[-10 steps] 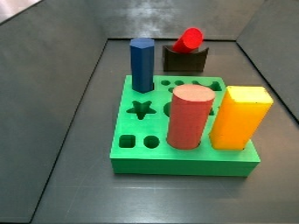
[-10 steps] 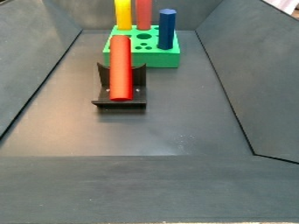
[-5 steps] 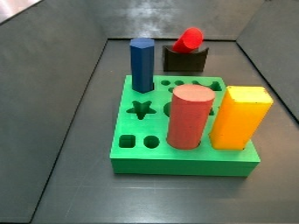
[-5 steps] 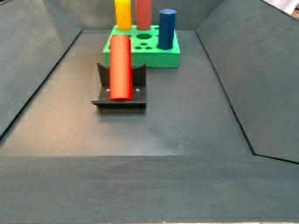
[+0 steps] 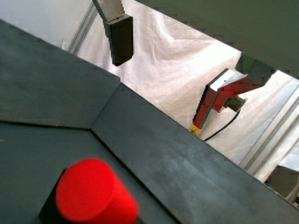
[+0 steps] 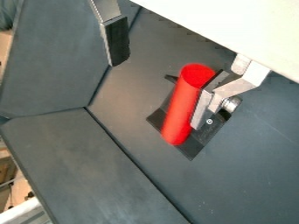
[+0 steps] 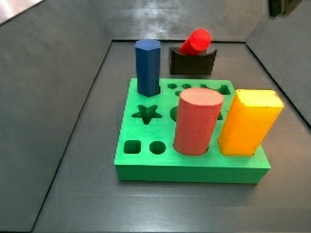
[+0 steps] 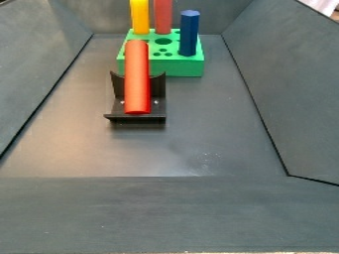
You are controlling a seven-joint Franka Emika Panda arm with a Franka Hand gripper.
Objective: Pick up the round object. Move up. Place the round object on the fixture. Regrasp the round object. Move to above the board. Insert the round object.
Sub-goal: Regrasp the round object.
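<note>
The round object (image 8: 135, 74) is a glossy red cylinder lying along the notch of the fixture (image 8: 135, 112), in front of the board (image 8: 185, 67). In a side view the round object (image 7: 197, 40) shows end-on atop the fixture (image 7: 195, 62), behind the green board (image 7: 145, 136). My gripper (image 6: 170, 66) hangs open well above it, with nothing between the fingers (image 6: 115, 39). In both wrist views the round object (image 6: 184, 101) (image 5: 91, 188) lies below, apart from the gripper (image 5: 176, 70). A dark piece, probably the gripper (image 7: 282, 5), shows at one frame corner.
On the board stand a blue hexagonal peg (image 7: 147, 68), a wider brick-red cylinder (image 7: 197, 121) and a yellow block (image 7: 250, 120). Star and round holes (image 7: 147, 115) lie open at the front left. Sloping grey walls (image 8: 265, 89) enclose the floor.
A dark piece has come into the upper right corner of a side view. The round object, fixture and board have not moved.
</note>
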